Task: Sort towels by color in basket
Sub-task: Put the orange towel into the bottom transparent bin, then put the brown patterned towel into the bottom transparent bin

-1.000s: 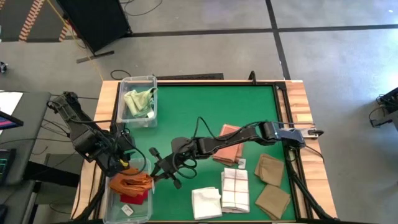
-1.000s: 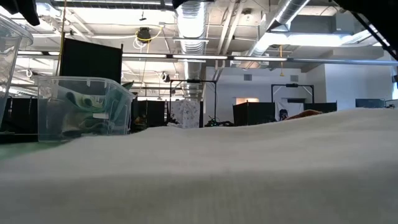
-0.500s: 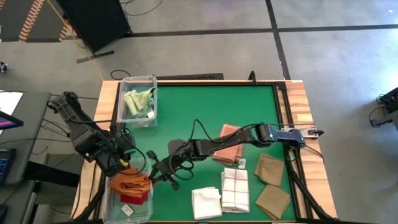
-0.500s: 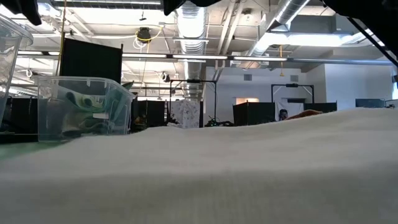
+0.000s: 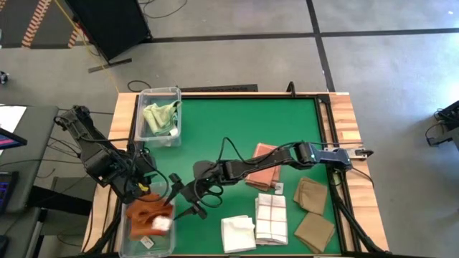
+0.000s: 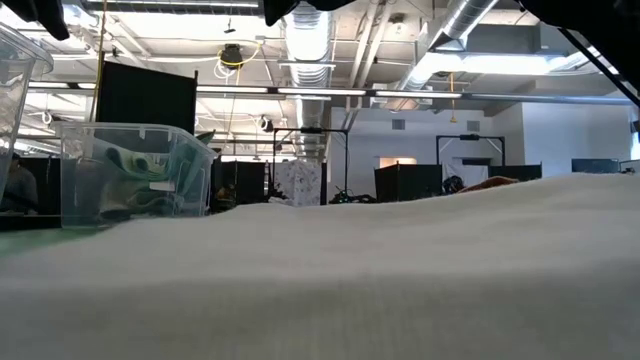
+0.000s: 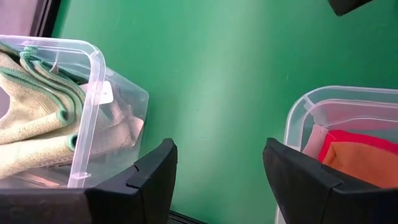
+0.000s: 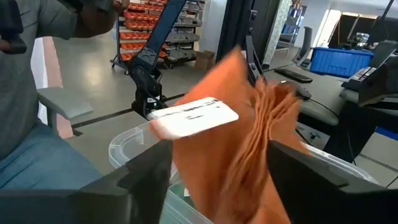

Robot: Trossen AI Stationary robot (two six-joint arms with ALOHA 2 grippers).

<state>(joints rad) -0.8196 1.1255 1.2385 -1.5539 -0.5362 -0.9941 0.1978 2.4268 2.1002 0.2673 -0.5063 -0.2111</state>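
1. We see the right gripper (image 5: pixel 183 201) with fingers apart beside the near bin (image 5: pixel 123 231); the orange towel (image 5: pixel 147 213) is dropping inside.
2. We judge towels soft, light; pinch a folded edge.
3. The left gripper (image 7: pixel 217 180) waits, fingers apart, holding nothing.

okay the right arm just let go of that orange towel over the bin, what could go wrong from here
The orange towel is falling loosely over the near bin; it may drape across the rim rather than settle on the red towel inside. The open right gripper sits close to the bin wall and the left gripper, so its retreat might clip either.
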